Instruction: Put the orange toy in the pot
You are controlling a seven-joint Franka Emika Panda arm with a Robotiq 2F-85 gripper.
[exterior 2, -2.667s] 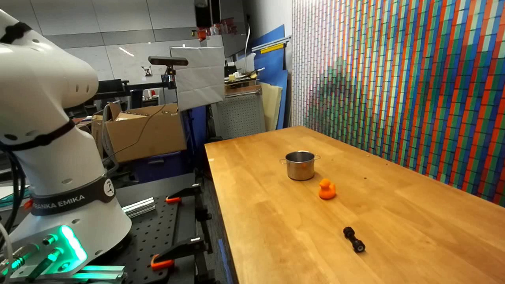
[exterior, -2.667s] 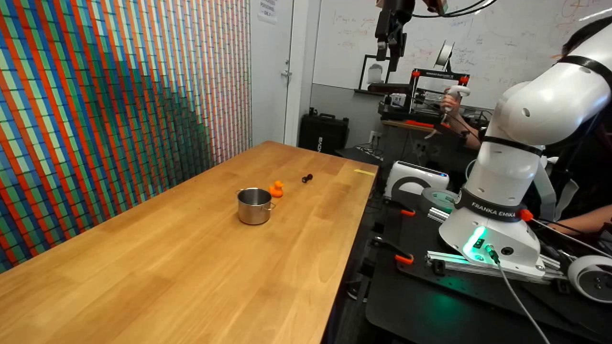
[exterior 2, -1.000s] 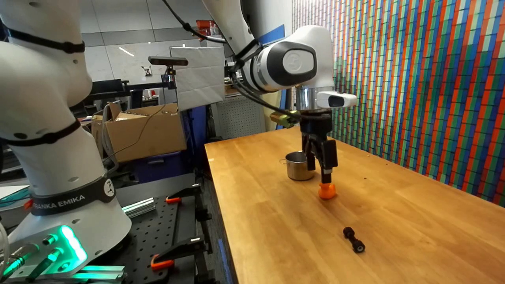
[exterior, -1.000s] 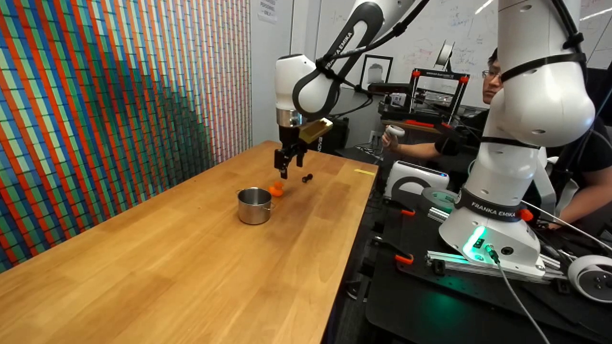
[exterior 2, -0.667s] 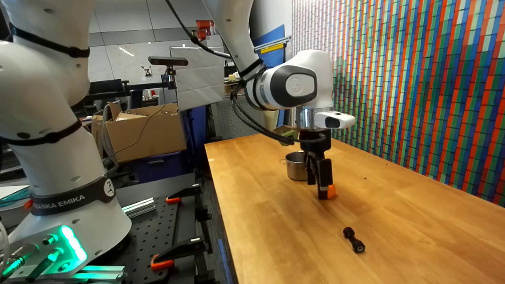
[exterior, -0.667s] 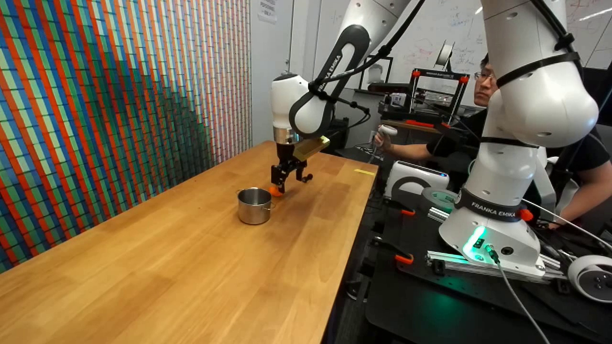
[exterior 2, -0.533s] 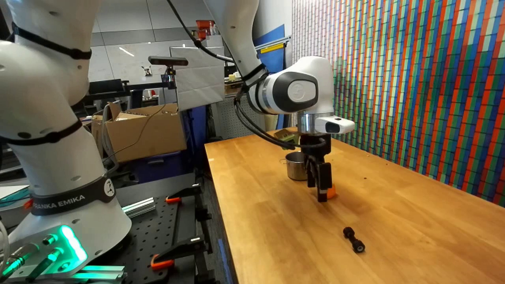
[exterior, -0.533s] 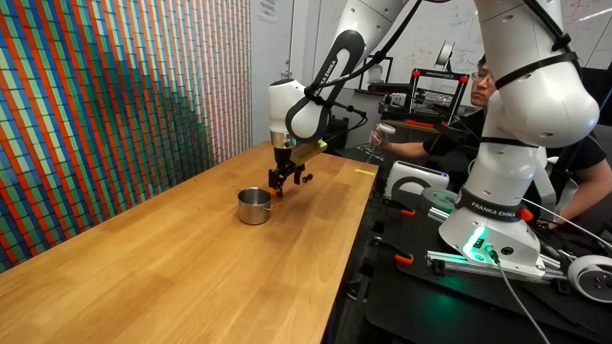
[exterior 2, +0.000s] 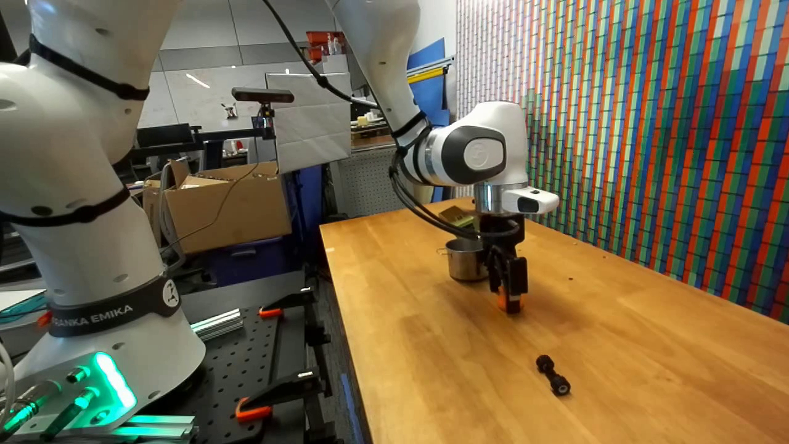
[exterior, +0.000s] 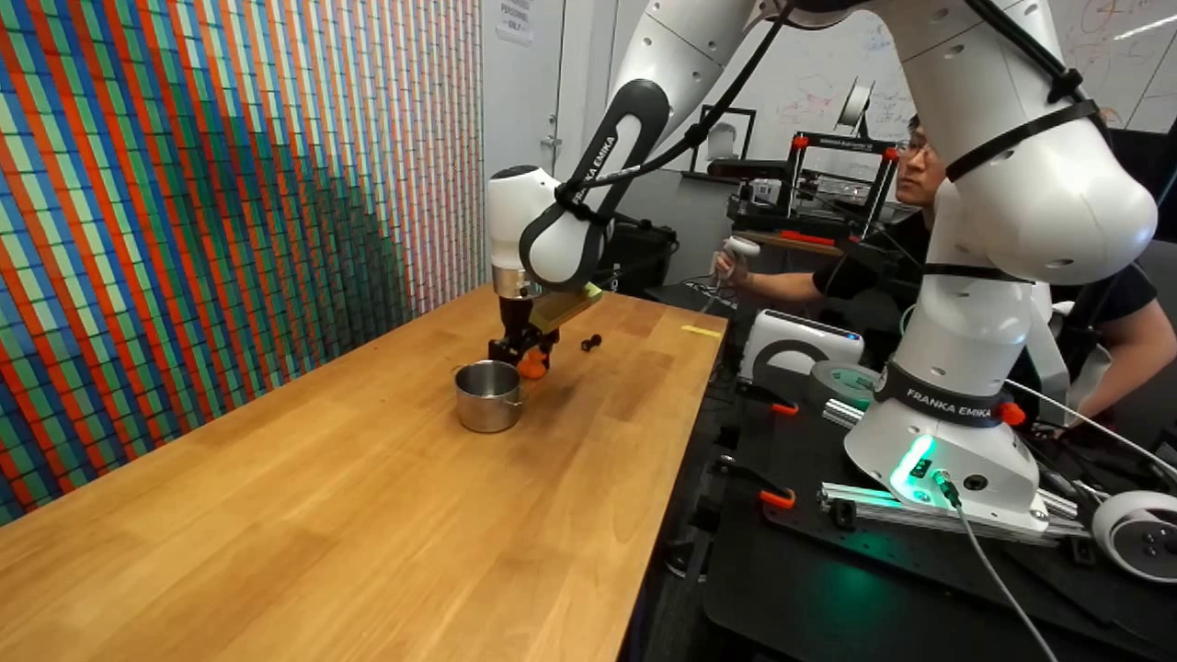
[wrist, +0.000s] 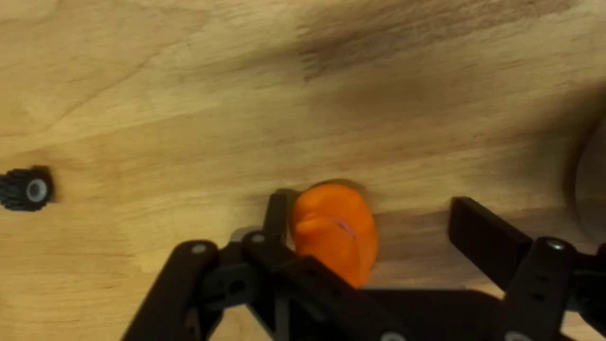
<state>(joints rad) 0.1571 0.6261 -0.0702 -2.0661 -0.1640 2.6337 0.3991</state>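
The orange toy is a small orange duck (exterior: 531,365) standing on the table. It also shows in an exterior view (exterior 2: 502,301), partly hidden by a finger, and in the wrist view (wrist: 337,222). The silver pot (exterior: 489,406) stands close beside it; it is partly behind the gripper in an exterior view (exterior 2: 463,262) and at the right edge of the wrist view (wrist: 592,184). My gripper (wrist: 369,203) is open and low at the table, with the duck between its fingers. One finger is close beside the duck; the other is apart, on the pot's side.
A small black dumbbell-shaped piece (exterior 2: 553,375) lies on the wooden table (exterior: 386,524), also seen in the wrist view (wrist: 26,190). A patterned wall (exterior: 230,184) runs along the far side of the table. A person with a controller sits behind the arm.
The arm has come down from high above the table to the duck. In the last half second the gripper has shifted sideways, so its fingers now stand around the duck.
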